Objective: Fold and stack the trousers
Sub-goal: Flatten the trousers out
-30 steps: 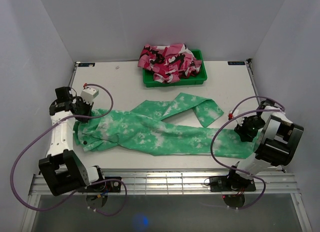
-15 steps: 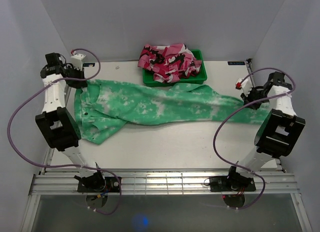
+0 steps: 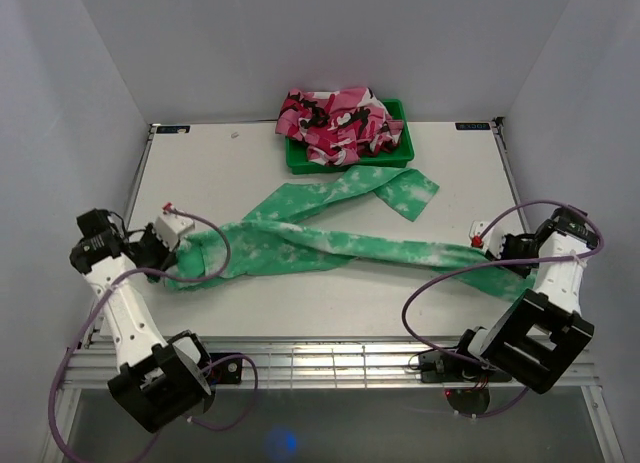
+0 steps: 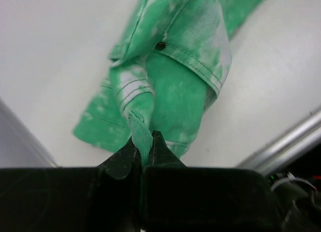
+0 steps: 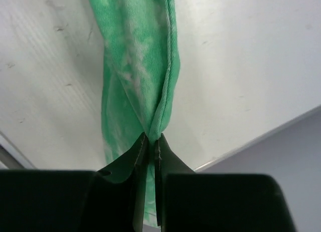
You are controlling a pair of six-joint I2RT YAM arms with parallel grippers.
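The green tie-dye trousers (image 3: 330, 245) stretch across the table from left to right. One leg runs taut between my grippers. The other leg (image 3: 400, 188) loops up toward the green bin. My left gripper (image 3: 172, 253) is shut on the waistband end (image 4: 143, 137), near the left table edge. My right gripper (image 3: 503, 251) is shut on the bunched leg end (image 5: 150, 127), near the right table edge. Both hold the cloth low over the table.
A green bin (image 3: 400, 155) at the back middle holds a crumpled pink camouflage garment (image 3: 338, 118). White walls close in the table on three sides. A metal rail (image 3: 330, 363) runs along the near edge. Purple cables (image 3: 440, 283) hang off both arms.
Both grippers have stayed near the left and right sides of the table, the left still gripping the trousers and the right now shut on them too. The cloth has gone from spread wide to a narrow taut band, one leg flung toward the bin.
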